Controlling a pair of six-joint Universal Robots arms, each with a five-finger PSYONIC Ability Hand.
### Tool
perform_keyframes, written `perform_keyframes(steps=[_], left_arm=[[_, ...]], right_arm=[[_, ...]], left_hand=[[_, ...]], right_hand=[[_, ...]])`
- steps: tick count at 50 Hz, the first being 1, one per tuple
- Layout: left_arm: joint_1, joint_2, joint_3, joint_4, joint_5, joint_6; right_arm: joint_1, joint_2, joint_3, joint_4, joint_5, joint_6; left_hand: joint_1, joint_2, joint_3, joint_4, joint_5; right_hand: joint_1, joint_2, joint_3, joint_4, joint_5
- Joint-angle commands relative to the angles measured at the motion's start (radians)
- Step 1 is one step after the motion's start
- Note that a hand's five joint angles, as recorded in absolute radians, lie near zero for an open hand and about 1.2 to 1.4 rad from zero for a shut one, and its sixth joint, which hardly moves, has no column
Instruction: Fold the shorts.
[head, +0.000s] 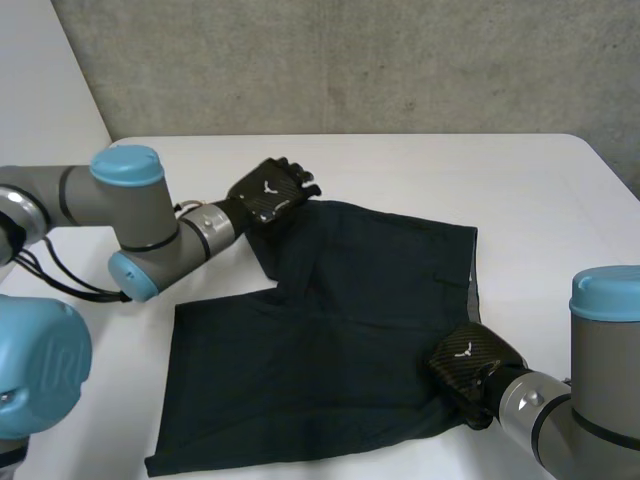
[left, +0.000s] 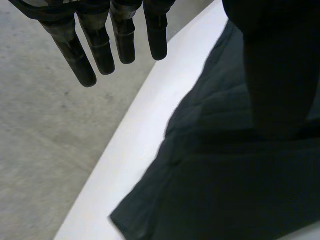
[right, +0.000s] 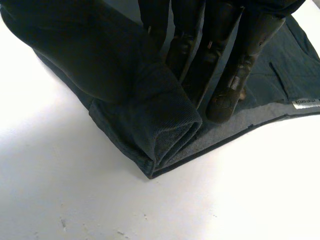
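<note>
Two corners seem your best holds: the soft, light shorts (head: 330, 330) lie on the desk (head: 520, 180), one corner pinched by the right robot hand (head: 470, 365), another beside the released left robot hand (head: 270, 192).

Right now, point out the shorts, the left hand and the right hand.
shorts (head: 330, 330): head view, middle of the cloth.
left hand (head: 268, 192): head view, back of the hand.
right hand (head: 468, 362): head view, back of the hand.
</note>
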Motion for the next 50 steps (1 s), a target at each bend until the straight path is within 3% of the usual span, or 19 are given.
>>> perform_keyframes(steps=[1,7,10,13,15,21,27,34,43,50], left_arm=[[-0.028,-0.061,0.034,-0.041,0.047,0.012],[-0.031,-0.107,0.091,-0.056,0.054,0.014],[-0.030,-0.118,0.115,-0.067,0.054,0.014],[-0.030,-0.119,0.126,-0.067,0.044,0.014],[-0.028,-0.118,0.126,-0.067,0.044,0.014],[-0.016,-0.113,0.120,-0.068,0.028,0.014],[0.002,-0.090,0.111,-0.071,-0.086,0.015],[0.015,-0.066,0.063,-0.103,-0.141,0.029],[0.019,0.098,-0.223,-0.171,-0.426,0.049],[0.004,0.174,-0.363,-0.116,-0.534,-0.017]], right_arm=[[0.000,0.004,0.006,-0.014,0.000,0.000],[0.000,0.007,0.006,-0.015,0.000,0.000],[-0.002,0.007,0.006,-0.015,0.000,0.000],[-0.002,0.007,0.004,-0.015,0.000,0.000],[-0.002,0.009,0.004,-0.015,0.000,0.000],[-0.005,0.011,0.004,-0.015,0.001,0.000],[-0.005,0.009,0.003,-0.017,0.001,0.000],[-0.005,0.009,0.003,-0.018,0.001,0.000],[-0.003,0.007,0.003,-0.018,0.001,0.000],[0.000,0.009,0.006,-0.018,0.001,0.000]], left_hand=[[0.060,0.071,0.065,0.075,0.082],[0.207,0.218,0.212,0.221,0.229],[0.471,0.482,0.476,0.485,0.492],[0.937,0.948,0.943,0.952,0.959],[1.076,1.087,1.081,1.090,1.097],[1.076,1.087,1.081,1.090,1.098],[1.076,1.087,1.081,1.090,1.098],[1.076,1.087,1.081,1.090,1.098],[1.076,1.087,1.081,1.090,1.098],[1.076,1.087,1.081,1.090,1.098]], right_hand=[[0.411,0.219,0.206,0.205,0.234],[0.411,0.219,0.206,0.205,0.234],[0.411,0.219,0.206,0.205,0.234],[0.411,0.219,0.206,0.205,0.234],[0.411,0.219,0.206,0.205,0.234],[0.411,0.219,0.206,0.205,0.234],[0.411,0.219,0.206,0.205,0.234],[0.411,0.219,0.206,0.205,0.234],[0.411,0.219,0.206,0.205,0.234],[0.411,0.219,0.206,0.205,0.234]])
